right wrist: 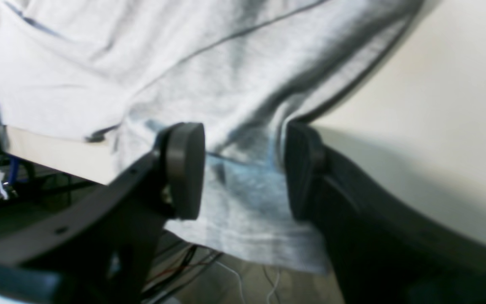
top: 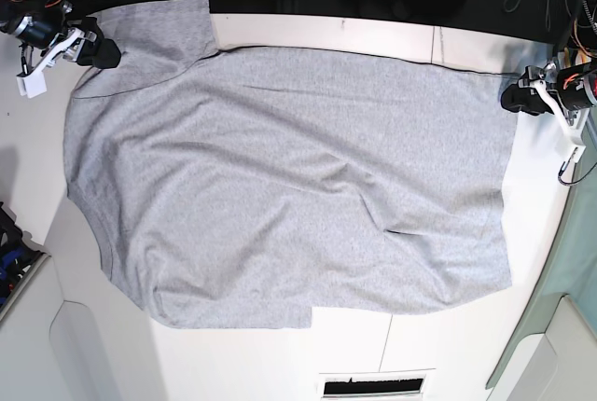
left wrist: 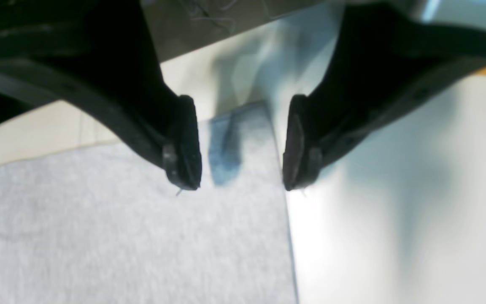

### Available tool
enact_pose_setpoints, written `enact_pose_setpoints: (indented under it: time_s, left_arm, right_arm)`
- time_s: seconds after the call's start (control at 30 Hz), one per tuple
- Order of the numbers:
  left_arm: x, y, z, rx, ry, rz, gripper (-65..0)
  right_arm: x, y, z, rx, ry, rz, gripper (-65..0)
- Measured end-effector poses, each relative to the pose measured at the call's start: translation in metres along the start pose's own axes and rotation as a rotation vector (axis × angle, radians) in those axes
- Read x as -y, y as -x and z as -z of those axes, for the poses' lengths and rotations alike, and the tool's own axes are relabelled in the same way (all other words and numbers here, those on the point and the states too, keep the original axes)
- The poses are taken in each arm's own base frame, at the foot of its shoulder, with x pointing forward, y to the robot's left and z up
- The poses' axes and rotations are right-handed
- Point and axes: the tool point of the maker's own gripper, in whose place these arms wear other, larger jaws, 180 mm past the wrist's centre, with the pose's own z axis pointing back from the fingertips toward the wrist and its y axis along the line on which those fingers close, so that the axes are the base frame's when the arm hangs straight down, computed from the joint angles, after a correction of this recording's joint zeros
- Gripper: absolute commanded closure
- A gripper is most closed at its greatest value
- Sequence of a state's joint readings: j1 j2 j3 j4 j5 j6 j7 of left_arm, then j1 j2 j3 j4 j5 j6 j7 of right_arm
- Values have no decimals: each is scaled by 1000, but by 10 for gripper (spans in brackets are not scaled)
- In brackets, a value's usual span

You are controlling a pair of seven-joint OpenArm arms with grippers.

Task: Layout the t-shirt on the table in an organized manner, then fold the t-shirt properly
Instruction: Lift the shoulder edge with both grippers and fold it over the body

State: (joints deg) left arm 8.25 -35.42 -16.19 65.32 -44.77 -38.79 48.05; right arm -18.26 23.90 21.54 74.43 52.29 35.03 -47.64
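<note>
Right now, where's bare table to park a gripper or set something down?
Bare table lies along the near edge beside the t-shirt hem, plus a strip past its edge under the left gripper. Far-edge strip is thin. Crowded: the sleeve corner at the right gripper.

The grey t-shirt [top: 289,186] lies spread nearly flat on the white desk [top: 448,345], with creases near its middle. The right tool [top: 98,51] sits at its far-left sleeve, the left tool [top: 511,98] beside its far-right corner.
</note>
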Motion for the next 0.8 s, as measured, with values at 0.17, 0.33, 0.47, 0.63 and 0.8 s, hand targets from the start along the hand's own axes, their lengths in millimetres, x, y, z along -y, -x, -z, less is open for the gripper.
enact_pose_setpoints:
  time_s: [0.17, 0.33, 0.47, 0.63, 0.8]
  left_arm:
    - [-4, -2, 1, 14, -17, -21, -348]
    - [-16, 0, 1, 16, -70, -38, -348]
    - [-7, 14, 6, -32, -15, -49, -348]
    - [26, 17, 16, -22, 121, -117, -346]
    - [38, 20, 20, -18, 165, -145, -126]
  right_arm:
    - [-8, -1, 3, 6, -15, -6, -314]
    - [-10, 1, 5, 1, -22, -4, -314]
    - [-10, 1, 5, 1, -23, -6, -314]
    - [-10, 1, 5, 1, -23, -6, -314]
    - [-14, 6, 4, -31, -38, -3, -312]
